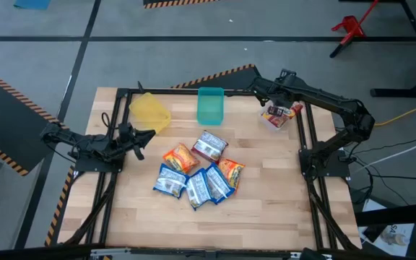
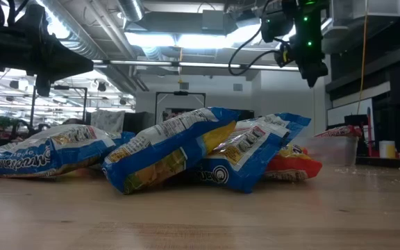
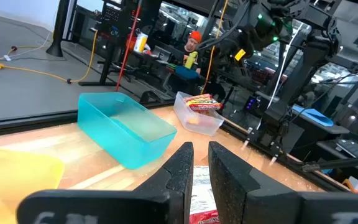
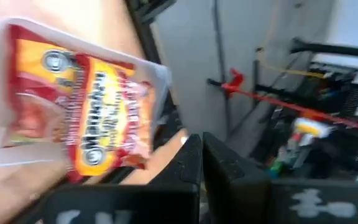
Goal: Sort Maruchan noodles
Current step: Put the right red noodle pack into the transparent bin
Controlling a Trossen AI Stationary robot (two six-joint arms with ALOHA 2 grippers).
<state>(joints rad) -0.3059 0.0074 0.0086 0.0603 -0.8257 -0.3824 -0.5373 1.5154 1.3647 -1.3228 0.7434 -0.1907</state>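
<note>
Nearest the low camera, a blue-and-white packet (image 2: 165, 149) lies tilted on the heap of Maruchan noodles (image 1: 197, 172) at the middle of the desk (image 1: 266, 217), with orange ones and a silver-red one (image 1: 209, 146) mixed in.

At the desk's left edge, the left claw (image 1: 139, 139) hovers well above the surface, its two fingers slightly apart with nothing between them, pointing toward the heap. Ahead of it along the far edge stand the yellow bin (image 1: 150, 112) and then the teal bin (image 1: 210, 105); both look unfilled, though the yellow one's inside is poorly shown. To do its next pick well, I would spread the fingers before descending, choose a packet lying at the edge of the heap, such as the silver-red one nearest the bins, and pinch it by a crimped edge so the glossy film does not slip or drag its neighbours.

Near the far right corner, the clear bin (image 1: 274, 119) holds two red-and-orange packets (image 4: 82, 118). The right claw (image 1: 261, 94) hangs just beside that bin, its fingers together and empty. It should lift straight clear of the bin wall before swinging to the heap, and each colour should go consistently to one bin.
</note>
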